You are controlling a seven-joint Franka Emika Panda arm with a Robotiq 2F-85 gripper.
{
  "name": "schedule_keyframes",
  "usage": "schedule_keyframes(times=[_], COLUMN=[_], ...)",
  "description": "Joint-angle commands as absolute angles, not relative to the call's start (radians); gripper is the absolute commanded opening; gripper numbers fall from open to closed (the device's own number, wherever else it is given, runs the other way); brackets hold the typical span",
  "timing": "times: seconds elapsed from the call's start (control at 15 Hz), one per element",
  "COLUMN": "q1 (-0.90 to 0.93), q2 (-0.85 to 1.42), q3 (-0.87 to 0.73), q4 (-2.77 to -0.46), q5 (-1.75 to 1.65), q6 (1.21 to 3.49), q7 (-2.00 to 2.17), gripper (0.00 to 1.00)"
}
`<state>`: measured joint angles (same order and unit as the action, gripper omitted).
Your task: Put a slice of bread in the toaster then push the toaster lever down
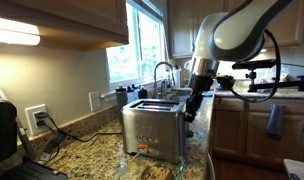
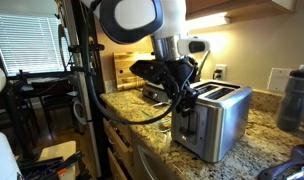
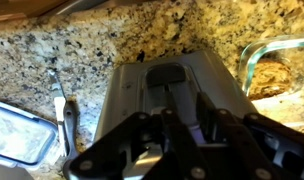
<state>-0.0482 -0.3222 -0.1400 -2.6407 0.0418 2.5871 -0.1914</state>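
A Franka arm's gripper (image 3: 180,108) hangs over the narrow end of the toaster (image 3: 127,100) on a granite kitchen counter (image 3: 52,40), its fingers partly open and holding nothing. The toaster lever (image 3: 167,75), a dark tab, sits just ahead of and below the fingertips. The slice of bread cannot be made out in the slots, though tan pieces lie in a glass dish (image 3: 248,62) off to the gripper's side. The lever push looks to be done. Such a push goes best with closed fingertips centred squarely on the tab and driven straight down along the end face, so they neither slip off nor tip the toaster.
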Motion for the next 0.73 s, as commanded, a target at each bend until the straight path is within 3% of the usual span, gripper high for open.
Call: schedule_keyframes(times=[0.0, 0.4, 0.47, 0.53, 0.67], q1=[-0.075, -0.075, -0.066, -0.066, -0.066], q2=[-0.433, -0.51, -0.476, -0.482, -0.476], q3=[-0.132, -0.129, -0.136, -0.136, -0.136], q4=[-2.551, -2.397, -2.415, -2.403, -2.404], q5=[0.003, -0.006, 0.015, 0.015, 0.015], q6=[2.338, 1.978, 2.054, 2.04, 2.041], q7=[-0.181, -0.186, -0.192, -0.192, -0.192], gripper=[0.61, 0.98, 1.0, 0.87, 1.0])
